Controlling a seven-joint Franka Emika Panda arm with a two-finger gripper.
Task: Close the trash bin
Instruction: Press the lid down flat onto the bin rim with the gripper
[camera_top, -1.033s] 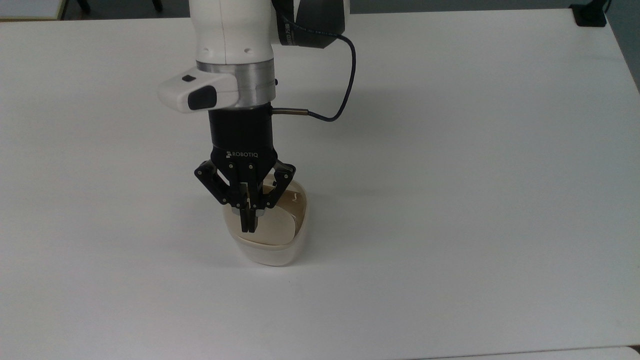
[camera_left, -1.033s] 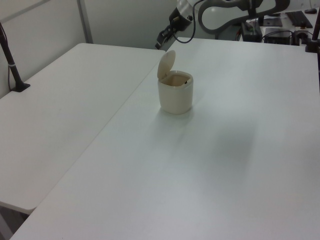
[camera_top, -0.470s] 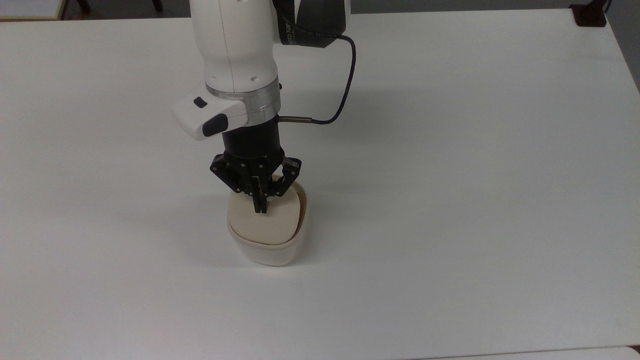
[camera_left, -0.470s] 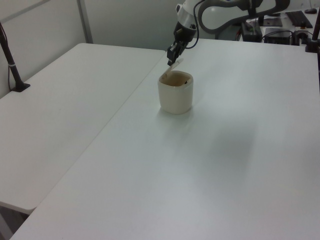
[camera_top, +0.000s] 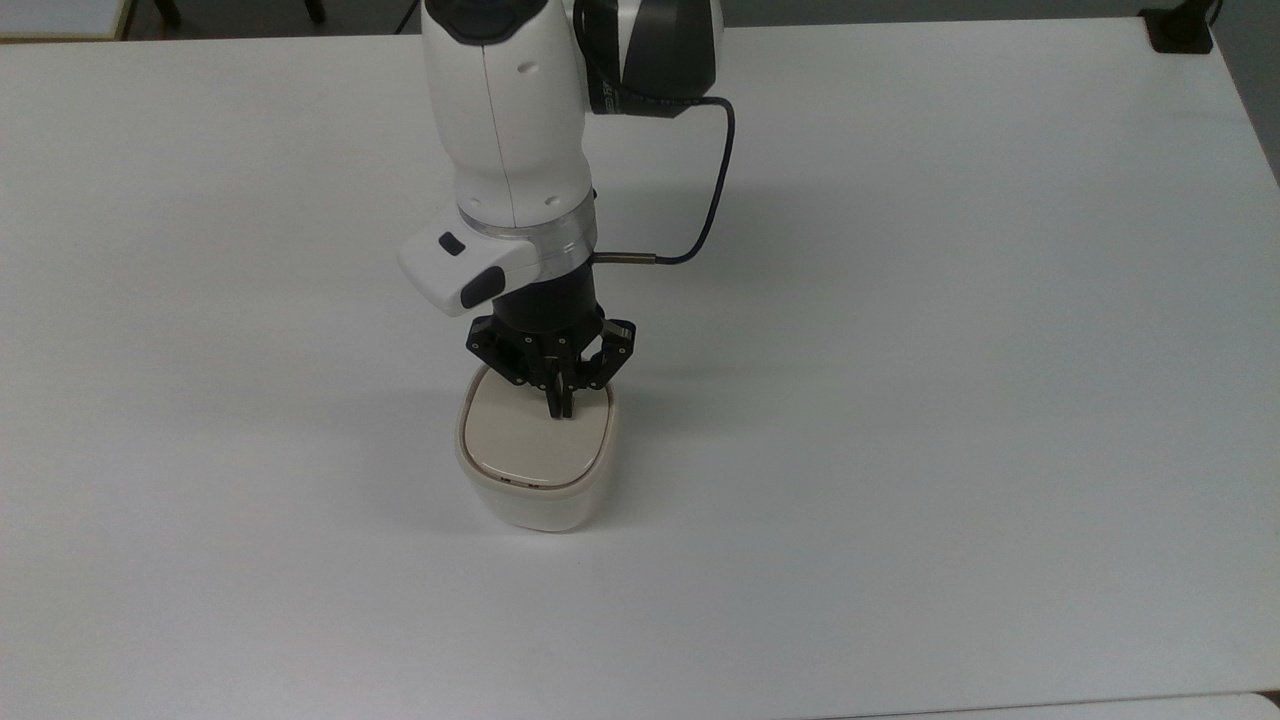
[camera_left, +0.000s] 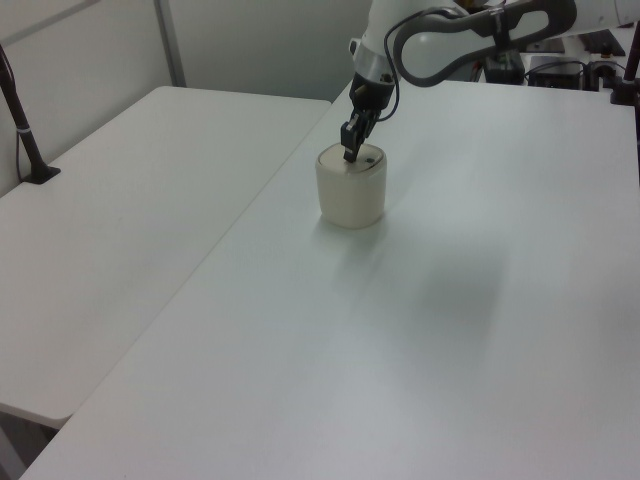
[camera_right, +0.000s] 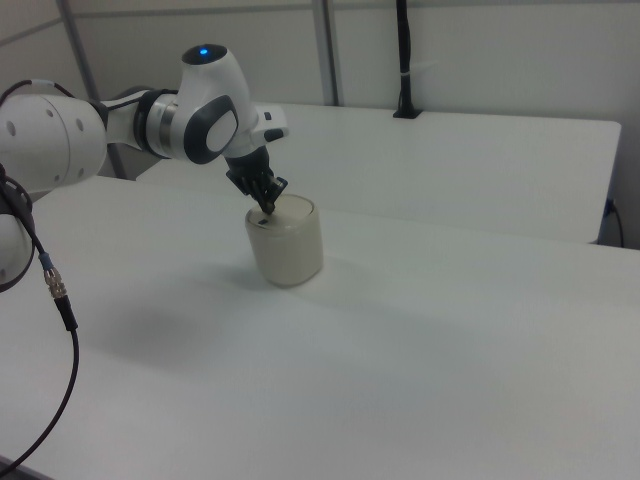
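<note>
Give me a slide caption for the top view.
Shut fingers press the lid flat on the trash bin.

Bin: the trash bin (camera_top: 536, 500) is seen standing upright on the white table (camera_top: 900, 400), a bit toward the top view's left of centre.
Lid: the beige lid (camera_top: 525, 445) is laid flat inside the cream rim, so it looks closed.
Gripper: the gripper (camera_top: 561, 412) is pointed down, fingers pinched together, tips set on the lid near its far edge.
Arm: the white arm (camera_top: 510, 130) is seen coming in from the top edge.
Cable: a dark cable (camera_top: 715, 180) is looped off the wrist on the top view's right.
</note>
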